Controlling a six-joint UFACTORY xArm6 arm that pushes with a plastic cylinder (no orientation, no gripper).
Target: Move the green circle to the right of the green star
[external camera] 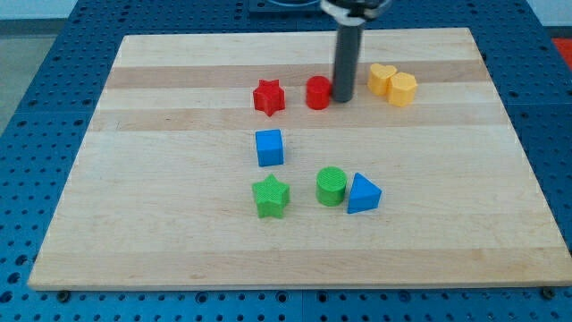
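The green circle (331, 186) sits on the wooden board (179, 233) below the middle. The green star (271, 197) lies a short gap to its left. A blue triangle (362, 193) touches the circle's right side. My tip (343, 98) stands near the view's top, just right of a red round block (318, 92) and well above the green circle.
A red star (268, 97) lies left of the red round block. A blue cube (269, 147) sits above the green star. Two yellow blocks (393, 85) lie side by side to the right of my tip. A blue pegboard (36, 107) surrounds the board.
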